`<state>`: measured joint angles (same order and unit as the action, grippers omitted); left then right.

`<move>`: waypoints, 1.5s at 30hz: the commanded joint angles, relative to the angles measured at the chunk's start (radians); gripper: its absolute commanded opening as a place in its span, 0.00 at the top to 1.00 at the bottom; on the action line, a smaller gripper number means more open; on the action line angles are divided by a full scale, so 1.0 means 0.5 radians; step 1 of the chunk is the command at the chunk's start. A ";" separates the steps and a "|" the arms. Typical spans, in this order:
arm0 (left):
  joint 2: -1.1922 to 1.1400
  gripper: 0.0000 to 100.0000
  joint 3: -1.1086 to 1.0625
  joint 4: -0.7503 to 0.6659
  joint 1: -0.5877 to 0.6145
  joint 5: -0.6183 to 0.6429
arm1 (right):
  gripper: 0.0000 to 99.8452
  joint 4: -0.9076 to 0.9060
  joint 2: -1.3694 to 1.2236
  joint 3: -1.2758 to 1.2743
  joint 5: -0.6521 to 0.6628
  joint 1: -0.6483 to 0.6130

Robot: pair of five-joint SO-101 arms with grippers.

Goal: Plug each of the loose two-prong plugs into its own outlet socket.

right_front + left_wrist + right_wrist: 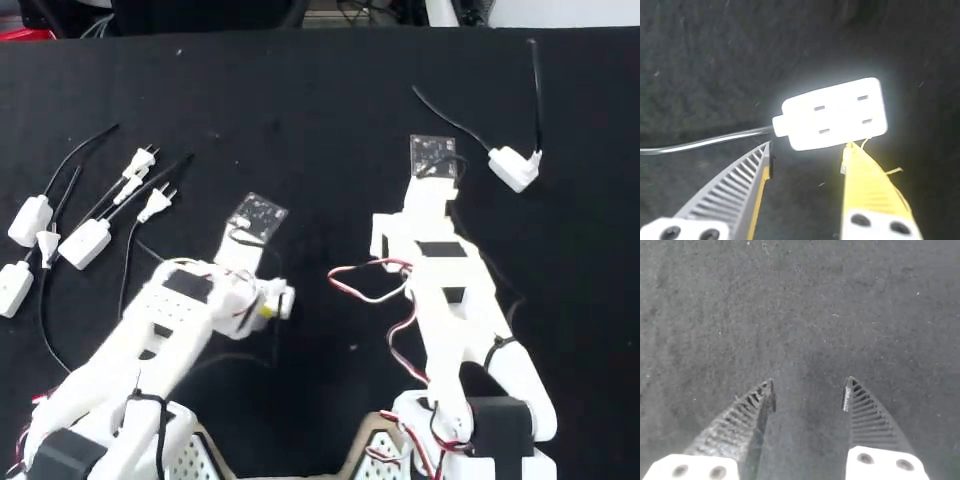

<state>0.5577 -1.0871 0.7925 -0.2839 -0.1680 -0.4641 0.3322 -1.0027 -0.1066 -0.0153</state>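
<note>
A white outlet socket (832, 115) with four slots and a black cable lies on the black cloth in the left wrist view. My left gripper (807, 152) hangs open just short of it, one fingertip near each end of its long side. My right gripper (809, 382) is open over bare cloth and holds nothing. In the high view, four loose two-prong plugs (140, 162) (128, 189) (156, 204) lie at the far left with black cords. Three white sockets (30, 220) (85, 243) (14, 287) lie beside them, and another socket (514, 167) sits at the far right.
The left arm (190, 305) reaches from the near left corner and the right arm (445, 270) stands mid-right. Black cords trail across the left of the cloth (320, 110). A red and white wire loop (365, 285) hangs between the arms.
</note>
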 commanded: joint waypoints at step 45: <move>-0.083 0.76 0.882 0.626 2.407 -1.096 | 0.78 -0.009 0.069 0.112 -0.006 -0.126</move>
<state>0.5792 -0.6728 1.2068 0.8853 -0.6928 -0.4641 0.3322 -1.0027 -0.1066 -0.0552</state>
